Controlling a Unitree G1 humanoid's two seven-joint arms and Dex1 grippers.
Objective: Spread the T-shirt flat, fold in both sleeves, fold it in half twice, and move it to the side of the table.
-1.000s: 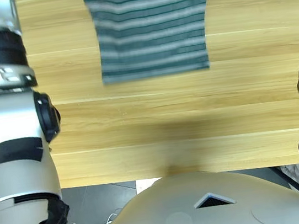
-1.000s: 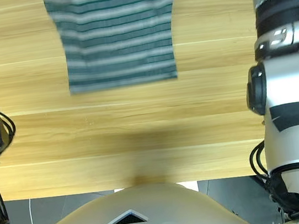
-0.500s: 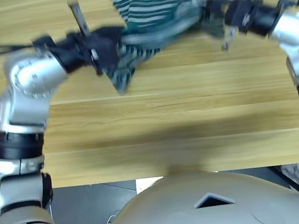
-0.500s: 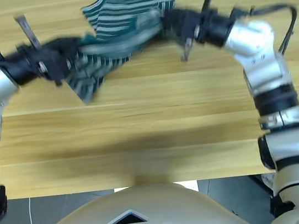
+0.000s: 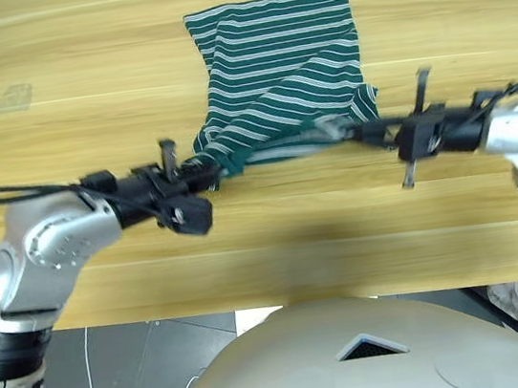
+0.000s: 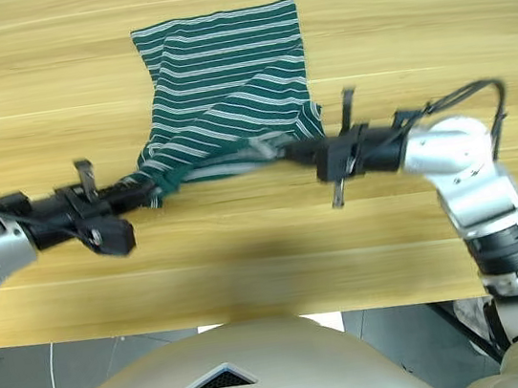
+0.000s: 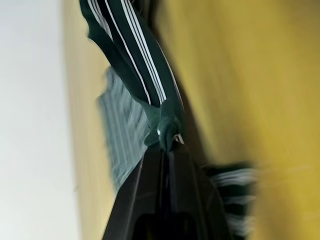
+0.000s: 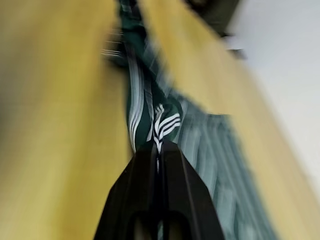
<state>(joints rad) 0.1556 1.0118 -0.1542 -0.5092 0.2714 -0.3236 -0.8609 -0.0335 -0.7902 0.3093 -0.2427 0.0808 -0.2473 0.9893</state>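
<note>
left gripper (image 7: 167, 148): fingers pinched tight on the striped T-shirt (image 5: 280, 66), near-left corner | right gripper (image 8: 159, 146): clamped on its near-right corner | shirt's far part flat on wooden table (image 5: 46, 50)

What I count here
One T-shirt (image 5: 280, 66) at 12 o'clock, one table (image 5: 74, 46), two grippers: my left gripper (image 5: 213, 173) at 8 o'clock, right gripper (image 5: 351, 130) at 3.

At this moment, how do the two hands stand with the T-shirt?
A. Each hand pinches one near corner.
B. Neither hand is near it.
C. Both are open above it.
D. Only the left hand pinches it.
A: the left hand and the right hand are each shut on a near corner of the T-shirt, which lies on the table.
</note>
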